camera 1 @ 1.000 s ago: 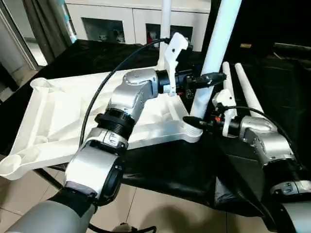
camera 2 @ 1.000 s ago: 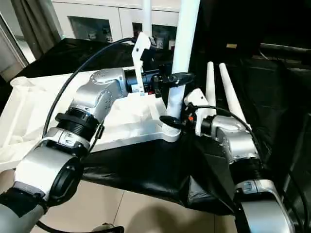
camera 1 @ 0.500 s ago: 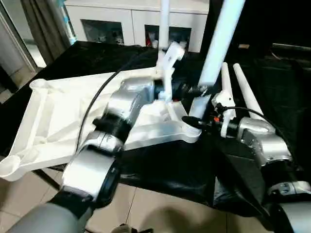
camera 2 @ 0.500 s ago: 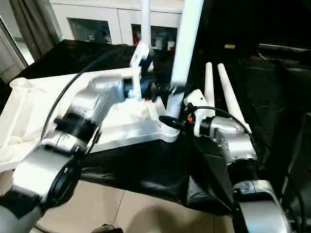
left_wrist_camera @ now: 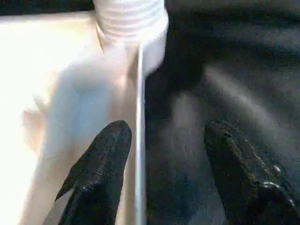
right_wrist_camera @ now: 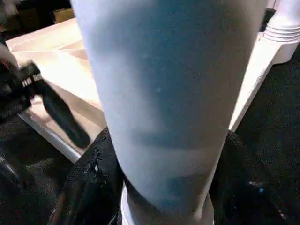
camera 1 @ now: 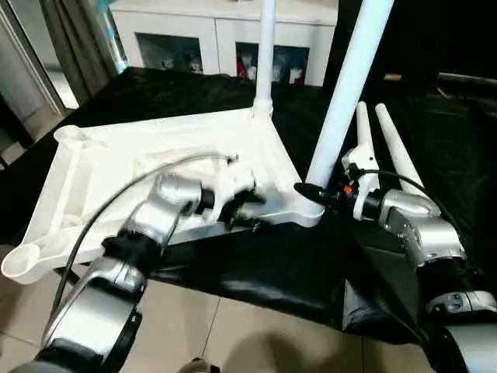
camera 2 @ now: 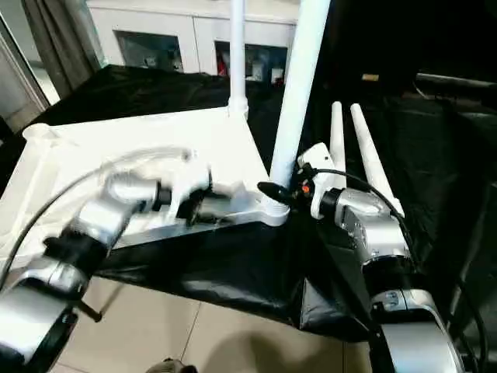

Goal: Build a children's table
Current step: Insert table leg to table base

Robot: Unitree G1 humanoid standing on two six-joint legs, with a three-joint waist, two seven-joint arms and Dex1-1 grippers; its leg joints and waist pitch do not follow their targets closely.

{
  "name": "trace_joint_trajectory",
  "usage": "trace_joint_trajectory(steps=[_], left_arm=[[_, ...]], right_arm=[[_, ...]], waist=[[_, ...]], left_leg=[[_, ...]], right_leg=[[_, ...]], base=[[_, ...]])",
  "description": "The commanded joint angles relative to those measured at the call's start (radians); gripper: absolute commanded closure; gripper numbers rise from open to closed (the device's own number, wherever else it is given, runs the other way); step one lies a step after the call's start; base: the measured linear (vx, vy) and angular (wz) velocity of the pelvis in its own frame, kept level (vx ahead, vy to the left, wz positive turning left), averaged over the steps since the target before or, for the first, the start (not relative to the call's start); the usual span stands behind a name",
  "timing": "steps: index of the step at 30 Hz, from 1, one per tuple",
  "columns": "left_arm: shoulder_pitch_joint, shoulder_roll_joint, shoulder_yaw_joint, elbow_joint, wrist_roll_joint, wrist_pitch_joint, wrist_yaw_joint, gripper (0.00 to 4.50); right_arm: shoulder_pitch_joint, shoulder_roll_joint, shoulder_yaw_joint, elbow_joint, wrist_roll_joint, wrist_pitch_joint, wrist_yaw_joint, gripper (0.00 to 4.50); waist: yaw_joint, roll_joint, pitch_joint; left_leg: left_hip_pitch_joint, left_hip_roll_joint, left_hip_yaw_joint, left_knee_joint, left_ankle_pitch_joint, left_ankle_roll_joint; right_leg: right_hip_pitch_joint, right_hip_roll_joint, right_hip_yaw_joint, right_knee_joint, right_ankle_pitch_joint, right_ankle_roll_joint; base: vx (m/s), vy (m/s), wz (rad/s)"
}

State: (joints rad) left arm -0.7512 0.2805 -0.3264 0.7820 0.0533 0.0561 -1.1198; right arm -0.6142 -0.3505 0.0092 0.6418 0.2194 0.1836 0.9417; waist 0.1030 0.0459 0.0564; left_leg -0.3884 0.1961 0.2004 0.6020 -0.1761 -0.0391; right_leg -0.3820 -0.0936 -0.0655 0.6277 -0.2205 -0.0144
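A: Left eye view: how far along?
B: Two legs stand in the tabletop (camera 1: 155,148)'s sockets; two spare legs (camera 1: 388,148) lie on the black cloth (camera 1: 272,264).
A: Grippers?
B: Right gripper (camera 1: 309,191) clasps the near leg (camera 1: 342,101)'s base; left gripper (camera 1: 242,211) gapes empty at the tabletop's edge.

Free room and obstacles around the tabletop

You have open space over the middle of the tabletop (camera 1: 116,163); two standing legs, the near leg (camera 1: 345,85) and the far leg (camera 1: 265,54), block its right side, and two loose legs (camera 1: 388,148) lie beside them.
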Motion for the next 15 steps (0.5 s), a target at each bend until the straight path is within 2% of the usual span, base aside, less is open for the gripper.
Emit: trace_joint_trajectory(steps=[1,3,5,6,7,10,12,15], left_arm=[[-0.011,0.003,-0.006,0.02,0.019,-0.017,0.02,1.84],[-0.024,-0.006,-0.008,0.057,0.028,-0.02,0.042,2.02],[-0.041,-0.024,0.004,0.093,0.025,-0.013,0.074,2.15],[-0.048,-0.032,0.01,0.107,0.025,-0.016,0.085,2.15],[-0.049,-0.033,0.011,0.109,0.024,-0.016,0.086,2.4],[-0.072,-0.054,0.029,0.141,0.015,-0.009,0.103,2.47],[-0.081,-0.059,0.033,0.155,0.016,-0.02,0.106,2.82],[-0.089,-0.062,0.042,0.166,0.011,-0.027,0.103,3.03]], right_arm=[[0.019,0.0,0.018,0.047,-0.014,0.048,-0.001,2.54],[0.018,-0.002,0.019,0.044,-0.016,0.052,0.003,2.54],[0.023,-0.005,0.02,0.035,-0.017,0.056,0.005,2.54],[0.026,-0.007,0.02,0.03,-0.016,0.059,0.006,2.54],[0.027,-0.007,0.02,0.029,-0.016,0.059,0.006,2.54],[0.045,-0.012,0.025,0.007,-0.018,0.065,0.008,2.54],[0.053,-0.014,0.026,-0.002,-0.018,0.067,0.01,2.54],[0.058,-0.016,0.027,-0.006,-0.018,0.069,0.011,2.54]], waist=[[-0.004,-0.012,-0.069],[-0.005,-0.013,-0.07],[-0.005,-0.007,-0.07],[-0.006,-0.01,-0.07],[-0.004,-0.011,-0.07],[-0.005,-0.011,-0.07],[-0.003,-0.011,-0.073],[-0.003,-0.01,-0.074]], left_leg=[[0.022,0.04,-0.022,-0.075,-0.186,0.023],[0.022,0.038,-0.021,-0.073,-0.182,0.029],[0.025,0.039,-0.02,-0.073,-0.182,0.03],[0.025,0.038,-0.019,-0.072,-0.187,0.031],[0.024,0.038,-0.02,-0.072,-0.185,0.031],[0.022,0.037,-0.021,-0.071,-0.174,0.038],[0.02,0.038,-0.022,-0.07,-0.157,0.047],[0.02,0.038,-0.022,-0.069,-0.142,0.056]], right_leg=[[0.036,-0.06,0.041,-0.078,-0.112,-0.226],[0.036,-0.061,0.04,-0.078,-0.102,-0.228],[0.034,-0.06,0.04,-0.078,-0.097,-0.235],[0.035,-0.06,0.041,-0.08,-0.097,-0.237],[0.036,-0.061,0.04,-0.08,-0.096,-0.237],[0.038,-0.061,0.04,-0.079,-0.078,-0.24],[0.041,-0.061,0.039,-0.075,-0.053,-0.241],[0.041,-0.06,0.037,-0.072,-0.02,-0.25]], base=[[0.0,0.0,0.0],[0.0,0.0,0.0],[0.0,0.0,0.0],[0.0,0.0,0.0],[0.0,0.0,0.0],[0.0,0.0,0.0],[0.0,0.0,0.0],[0.0,0.0,0.0]])
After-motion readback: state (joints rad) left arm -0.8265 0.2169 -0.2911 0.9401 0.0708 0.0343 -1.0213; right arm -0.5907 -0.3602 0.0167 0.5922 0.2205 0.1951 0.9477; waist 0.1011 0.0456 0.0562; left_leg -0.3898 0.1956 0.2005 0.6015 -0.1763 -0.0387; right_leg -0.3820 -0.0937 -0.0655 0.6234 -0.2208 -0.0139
